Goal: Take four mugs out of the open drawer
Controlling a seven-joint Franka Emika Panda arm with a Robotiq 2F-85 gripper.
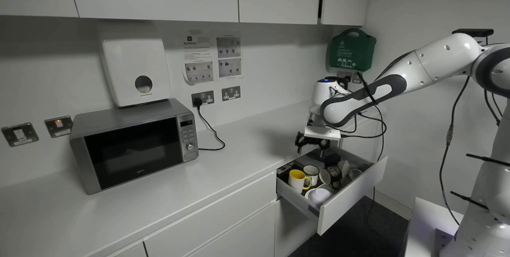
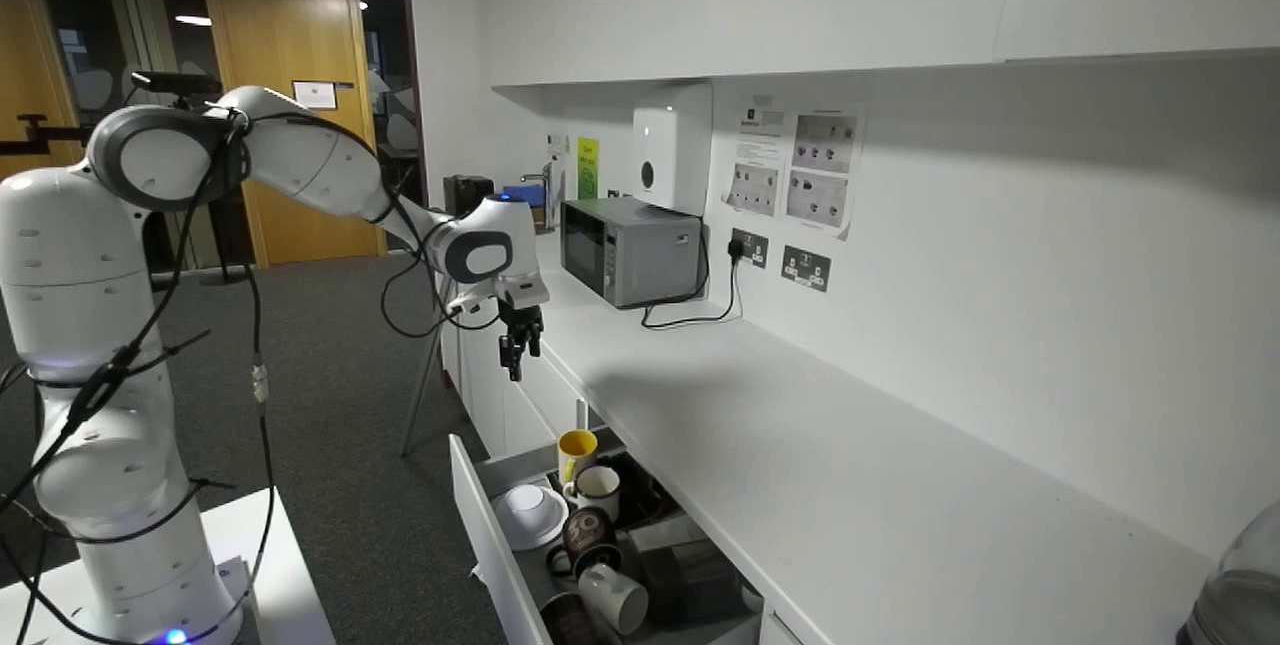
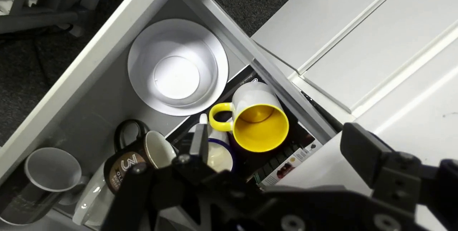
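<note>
"What does the room look like?"

"Pale walls point(image 1: 279, 61) over a long white worktop point(image 1: 247, 145). In an exterior view a grey microwave point(image 1: 135, 141) stands at its left, and farther right the drawer point(image 1: 352, 199) juts out below its front edge."

"What's in it, left to right?"

"By my wrist view: nearest the drawer's front edge, a dark mug point(image 3: 35, 193) with a grey inside. Next a glossy whitish mug point(image 3: 91, 198), partly hidden, then a brown-black printed mug point(image 3: 125, 163), pale lettering on it, its white mouth facing right. A round white dish point(image 3: 177, 68) sits near the front corner."

"And the rest?"

"A white mug with a blue rim point(image 3: 218, 154), partly covered by one of my fingers point(image 3: 199, 139). Beside it, along the drawer's side edge, the yellow mug point(image 3: 254, 114) stands upright: white outside, bright yellow within, yellow handle pointing left."

"And you yourself?"

"My gripper point(image 1: 310, 151) hangs above the drawer near the worktop's front edge, its fingers spread wide apart."
</note>
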